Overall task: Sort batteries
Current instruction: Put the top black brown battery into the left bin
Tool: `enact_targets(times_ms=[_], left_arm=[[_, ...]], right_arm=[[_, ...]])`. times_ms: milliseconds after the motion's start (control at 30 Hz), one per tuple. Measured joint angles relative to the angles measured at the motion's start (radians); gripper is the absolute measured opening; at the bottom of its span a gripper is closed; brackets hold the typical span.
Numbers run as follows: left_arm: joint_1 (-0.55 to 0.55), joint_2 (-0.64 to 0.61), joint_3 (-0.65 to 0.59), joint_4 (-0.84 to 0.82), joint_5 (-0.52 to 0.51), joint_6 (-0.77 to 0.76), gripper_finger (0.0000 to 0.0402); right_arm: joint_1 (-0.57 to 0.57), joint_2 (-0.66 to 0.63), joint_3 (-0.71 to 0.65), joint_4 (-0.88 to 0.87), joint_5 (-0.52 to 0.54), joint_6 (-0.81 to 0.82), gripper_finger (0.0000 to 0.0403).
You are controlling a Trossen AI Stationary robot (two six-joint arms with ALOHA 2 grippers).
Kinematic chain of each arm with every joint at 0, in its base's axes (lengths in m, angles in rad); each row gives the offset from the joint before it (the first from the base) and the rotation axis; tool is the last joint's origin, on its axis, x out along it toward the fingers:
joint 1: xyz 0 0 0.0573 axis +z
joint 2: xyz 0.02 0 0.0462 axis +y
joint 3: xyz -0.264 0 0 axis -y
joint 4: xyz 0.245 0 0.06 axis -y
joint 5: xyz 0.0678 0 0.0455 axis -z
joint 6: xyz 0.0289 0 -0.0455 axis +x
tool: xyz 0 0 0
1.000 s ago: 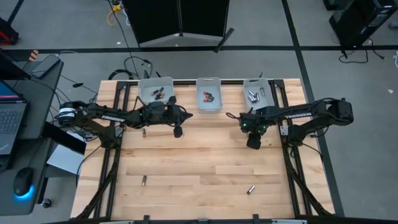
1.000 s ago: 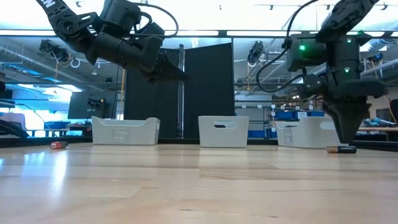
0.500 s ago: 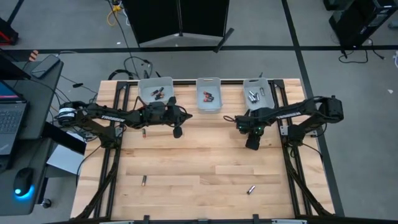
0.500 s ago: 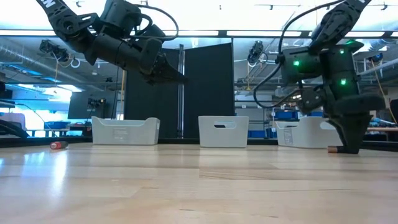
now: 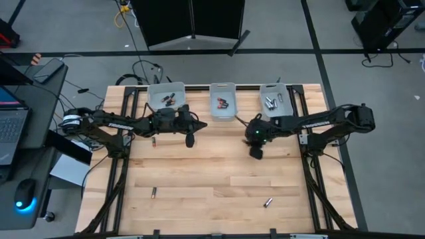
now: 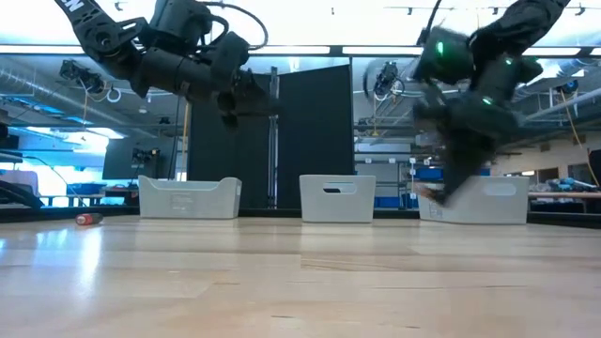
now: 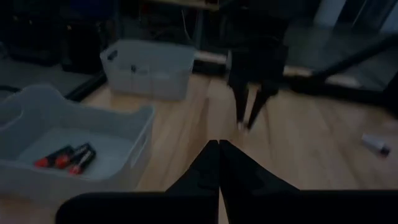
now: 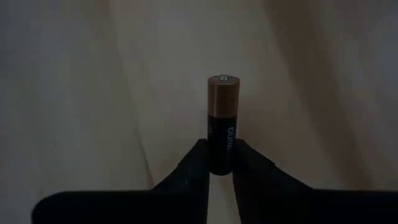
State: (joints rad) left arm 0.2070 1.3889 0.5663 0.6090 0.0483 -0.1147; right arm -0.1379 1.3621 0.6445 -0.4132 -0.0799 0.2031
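Batteries: one black, copper-ended battery (image 8: 222, 124), lifted off the desk (image 5: 212, 172) near its right edge, is now pinched in the right gripper (image 8: 221, 163), ready for binning, while the left gripper (image 7: 219, 163) hangs pressed together.

We see three translucent bins (image 5: 222, 101) along the wooden table's (image 5: 199, 179) far edge; a laptop (image 5: 12, 126) sits left.

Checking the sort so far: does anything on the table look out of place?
Three batteries lie loose on the wood, outside the bins: one near the left edge, two at the front. The right tool holds a copper-topped battery.
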Motion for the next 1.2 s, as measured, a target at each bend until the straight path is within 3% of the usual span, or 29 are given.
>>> enact_targets(times_ms=[267, 400, 667, 900, 1200], left_arm=[[0.0, 0.029, 0.0, 0.143, 0.073, -0.078, 0.001], [0.0, 0.03, 0.0, 0.205, 0.092, -0.08, 0.0016], [-0.034, 0.033, 0.003, 0.267, 0.101, -0.075, 0.0086], [-0.055, 0.122, 0.095, 0.266, 0.108, -0.051, 0.0147], [-0.058, 0.223, 0.187, 0.291, 0.152, -0.025, 0.016]], right_arm=[[0.006, 0.019, -0.045, 0.717, 0.013, -0.119, 0.0054], [0.006, 0.027, -0.043, 0.891, 0.016, -0.188, 0.0054], [-0.001, 0.027, -0.042, 0.957, 0.017, -0.21, 0.0054], [0.006, 0.027, -0.042, 0.965, 0.019, -0.224, 0.0054], [0.014, 0.027, -0.042, 0.991, 0.018, -0.234, 0.0054]])
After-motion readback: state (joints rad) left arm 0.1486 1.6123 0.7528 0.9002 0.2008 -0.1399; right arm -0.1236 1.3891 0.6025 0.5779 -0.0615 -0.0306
